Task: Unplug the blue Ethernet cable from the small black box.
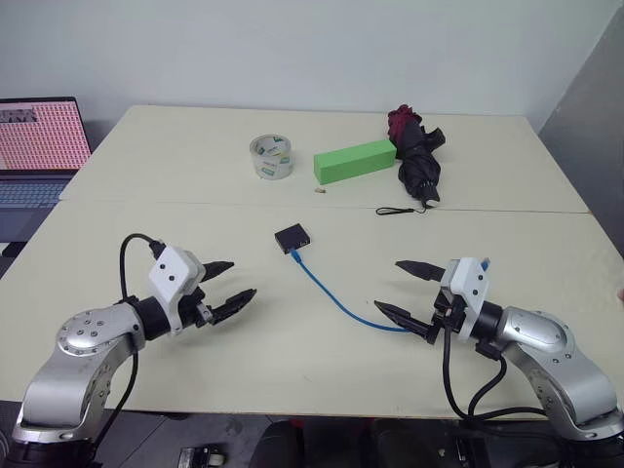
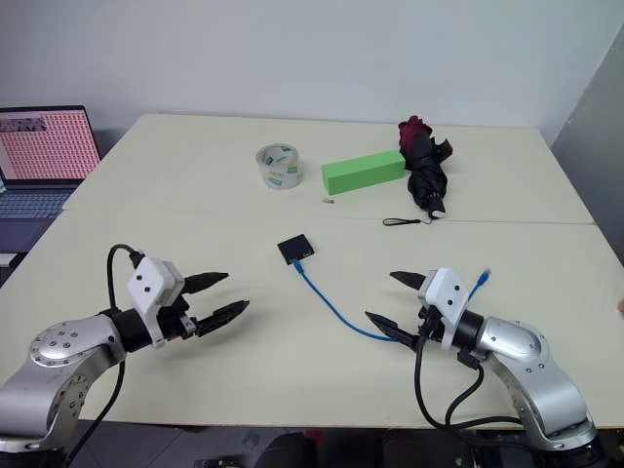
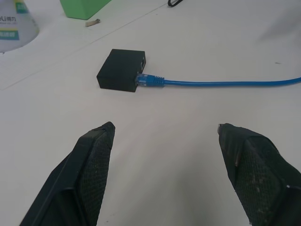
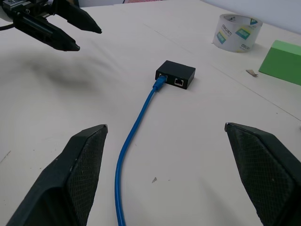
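A small black box lies flat near the middle of the cream table. The blue Ethernet cable is plugged into its near side and curves toward my right arm; the plug sits in the box's port, and the cable's other end shows behind my right wrist. My left gripper hovers open to the left of the box, holding nothing. Open too, my right gripper hangs over the cable's near stretch, empty. The right wrist view has the box ahead between the spread fingers.
A roll of clear tape, a green block and a folded black umbrella with a wrist strap stand along the table's far half. A laptop sits off the table's left side. A seam crosses the table behind the box.
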You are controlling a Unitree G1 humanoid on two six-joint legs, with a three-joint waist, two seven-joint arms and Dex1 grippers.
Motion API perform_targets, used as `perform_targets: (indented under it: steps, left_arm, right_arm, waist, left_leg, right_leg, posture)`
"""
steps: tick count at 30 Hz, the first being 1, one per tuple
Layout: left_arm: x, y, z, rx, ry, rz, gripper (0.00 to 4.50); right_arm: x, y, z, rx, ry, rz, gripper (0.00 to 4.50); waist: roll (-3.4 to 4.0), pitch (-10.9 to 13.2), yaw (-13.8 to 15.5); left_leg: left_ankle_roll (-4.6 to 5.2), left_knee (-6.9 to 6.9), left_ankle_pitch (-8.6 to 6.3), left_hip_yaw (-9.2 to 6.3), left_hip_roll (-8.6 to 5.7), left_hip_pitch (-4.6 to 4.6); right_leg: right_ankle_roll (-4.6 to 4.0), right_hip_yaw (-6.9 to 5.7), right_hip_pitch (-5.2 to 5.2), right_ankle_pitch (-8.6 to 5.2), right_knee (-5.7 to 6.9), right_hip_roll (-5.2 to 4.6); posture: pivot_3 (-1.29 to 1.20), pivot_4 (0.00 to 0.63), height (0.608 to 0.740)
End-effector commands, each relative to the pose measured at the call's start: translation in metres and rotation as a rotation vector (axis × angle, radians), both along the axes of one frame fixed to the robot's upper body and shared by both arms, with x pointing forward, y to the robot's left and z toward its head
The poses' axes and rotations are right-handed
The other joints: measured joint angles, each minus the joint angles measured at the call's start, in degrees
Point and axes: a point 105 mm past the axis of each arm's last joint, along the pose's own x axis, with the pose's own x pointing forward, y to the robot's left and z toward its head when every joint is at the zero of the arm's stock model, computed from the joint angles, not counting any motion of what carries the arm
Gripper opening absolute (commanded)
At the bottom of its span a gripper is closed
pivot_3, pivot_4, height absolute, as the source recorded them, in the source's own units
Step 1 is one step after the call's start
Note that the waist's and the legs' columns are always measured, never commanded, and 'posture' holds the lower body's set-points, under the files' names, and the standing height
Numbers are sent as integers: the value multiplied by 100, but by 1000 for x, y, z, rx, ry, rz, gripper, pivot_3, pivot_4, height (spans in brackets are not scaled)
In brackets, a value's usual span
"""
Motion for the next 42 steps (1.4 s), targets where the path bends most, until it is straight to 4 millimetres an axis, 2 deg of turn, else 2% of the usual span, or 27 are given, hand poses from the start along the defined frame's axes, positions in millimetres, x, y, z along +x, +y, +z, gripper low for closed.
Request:
perform_targets:
  steps: [1, 8, 13, 19, 23, 26, 30, 35, 38, 42]
  left_arm:
    - [-2, -5, 15, 0, -53, -34, 3714]
    - [-1, -11, 15, 6, -45, -50, 3714]
    - [-1, -10, 8, 29, -5, -42, 3714]
    - [-1, 0, 4, 42, 49, -46, 3714]
    - [9, 9, 14, 10, 3, -11, 3714]
    - [12, 11, 16, 11, -15, -5, 3714]
    - [12, 8, 16, 20, -24, -12, 3714]
    - [11, 6, 15, 23, -29, -14, 3752]
    - [12, 6, 15, 19, -32, -11, 3752]
    - [15, 5, 15, 17, -39, -8, 3752]
  right_arm:
    - [-2, -1, 8, 4, -33, 9, 4239]
    - [-2, 5, 4, -8, -23, 26, 4239]
    - [11, 34, -7, 12, 28, 45, 4239]
    - [45, 79, -29, -32, 45, -33, 4239]
    - [63, 115, -36, -34, 46, -37, 4239]
    - [74, 131, -41, -44, 52, -53, 4239]
    - [105, 147, -49, -25, 101, -191, 4239]
    - [116, 152, -52, 8, 156, -242, 3317]
    - [115, 157, -51, 5, 163, -224, 2414]
    - [115, 159, -50, 6, 174, -233, 1508]
  waist:
    - [0, 0, 0]
    - [0, 0, 0]
    - [-2, -1, -16]
    - [0, 1, -29]
    - [1, 2, -9]
    - [0, 1, -12]
    - [-1, 0, -60]
    - [-2, -1, -83]
    - [-3, -1, -91]
    - [-2, -2, -119]
  left_leg:
    - [0, 0, 0, 0, 0, 0]
    - [0, 0, 0, 0, 0, 0]
    - [0, 0, 0, 0, 2, 3]
    - [-18, -1, 10, 0, 5, 1]
    - [-19, -1, 11, -2, 4, -3]
    - [-20, 0, 11, -1, 3, -5]
    - [-21, -1, 12, 3, 5, -4]
    - [-22, -3, 12, 4, 7, -4]
    - [-22, -3, 12, 5, 6, -4]
    - [-21, -3, 12, 4, 7, -3]
  right_leg:
    - [0, 0, 0, 0, 0, 0]
    - [0, 1, 0, 0, 0, 0]
    - [0, 1, -1, 0, 2, 2]
    - [0, 3, -7, 0, 6, 8]
    - [0, -2, -15, 0, 11, 8]
    - [0, -2, -17, 0, 9, 6]
    - [0, -1, -24, 0, 17, 5]
    - [0, -3, -30, 0, 26, 5]
    - [0, -1, -29, 0, 25, 4]
    - [0, -2, -30, 0, 29, 4]
  posture:
    - [0, 150, 740]
    - [0, 150, 740]
    - [0, 150, 740]
    - [0, 150, 740]
    - [0, 150, 740]
    - [0, 150, 740]
    - [0, 150, 740]
    - [0, 150, 740]
    - [0, 150, 740]
    - [0, 150, 740]
